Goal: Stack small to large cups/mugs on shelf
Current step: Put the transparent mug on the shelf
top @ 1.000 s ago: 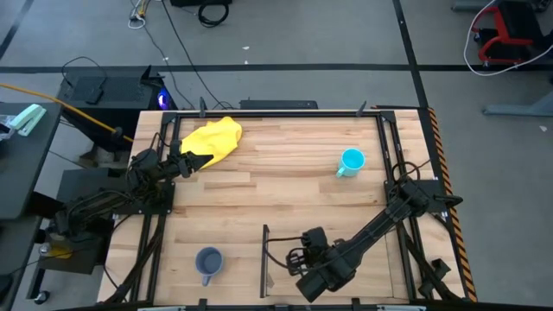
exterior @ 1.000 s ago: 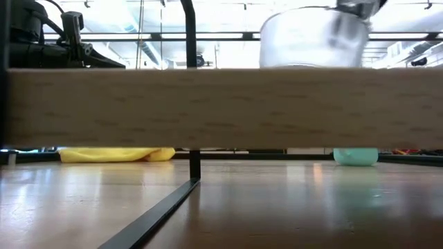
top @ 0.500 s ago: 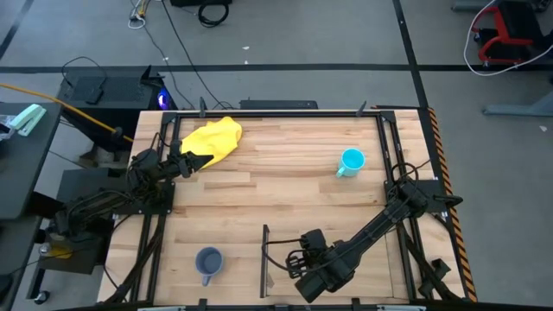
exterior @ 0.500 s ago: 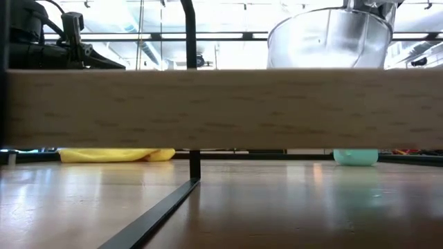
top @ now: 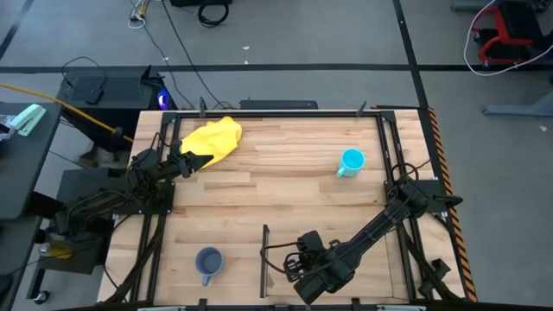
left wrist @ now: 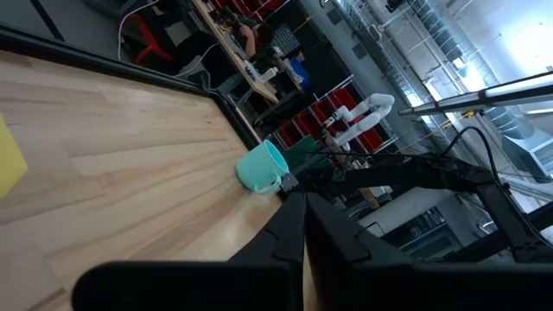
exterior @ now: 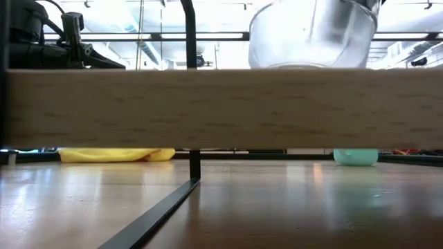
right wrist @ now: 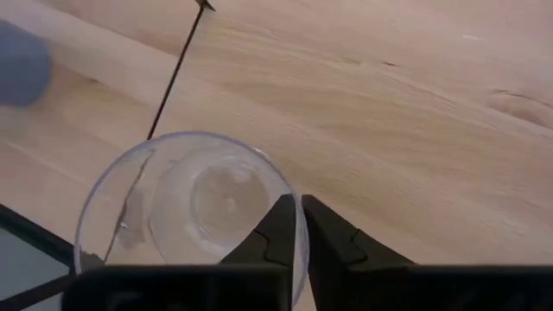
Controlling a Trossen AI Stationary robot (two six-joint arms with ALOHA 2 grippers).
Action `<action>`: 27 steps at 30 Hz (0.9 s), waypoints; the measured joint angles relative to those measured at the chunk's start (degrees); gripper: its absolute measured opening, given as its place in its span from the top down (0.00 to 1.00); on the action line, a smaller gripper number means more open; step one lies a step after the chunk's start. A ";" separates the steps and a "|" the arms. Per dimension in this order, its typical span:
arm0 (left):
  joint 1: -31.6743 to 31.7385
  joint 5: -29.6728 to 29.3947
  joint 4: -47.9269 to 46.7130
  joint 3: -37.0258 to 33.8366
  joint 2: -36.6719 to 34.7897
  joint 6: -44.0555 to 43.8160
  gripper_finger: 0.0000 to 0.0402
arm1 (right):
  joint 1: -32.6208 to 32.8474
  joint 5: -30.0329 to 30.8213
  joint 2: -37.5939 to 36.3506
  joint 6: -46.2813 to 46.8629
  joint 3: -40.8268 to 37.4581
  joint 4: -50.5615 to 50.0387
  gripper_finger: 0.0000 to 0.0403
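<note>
The small clear cup [right wrist: 190, 207] is upright just right of the thin dark divider [top: 265, 257], over the shelf's wood [top: 380, 278]. My right gripper [top: 290, 266] is shut on it. In the low view the cup [exterior: 311, 34] shows above a wooden plank [exterior: 221, 107] that hides its base. The grey-blue mug [top: 208, 262] stands left of the divider. Far right, the cyan mug [top: 351, 161] stands on the table. My left gripper [top: 188, 161] waits shut beside the yellow cloth [top: 213, 138]. My right gripper holds the clear cup by its rim [right wrist: 275, 177]. One finger [right wrist: 281, 226] is inside the cup and the other [right wrist: 333, 238] outside, with the thin wall between them. The fingers come from above, slanting down. Whether the cup's base rests on the wood cannot be told.
Black frame rails [top: 390, 155] run along the table's sides and far edge. The divider [right wrist: 173, 78] stands close beside the cup, with the grey-blue mug [right wrist: 17, 65] beyond it. Bare wood lies across the table's middle [top: 285, 186].
My right gripper has rolled a little at the wrist while staying in place. The clear cup with it has swung slightly toward the divider and changed its tilt. My left arm has kept still.
</note>
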 joint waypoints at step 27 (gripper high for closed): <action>0.01 0.04 0.01 0.00 0.00 -0.15 0.97 | 1.21 0.59 -0.21 1.08 -0.83 -0.15 0.79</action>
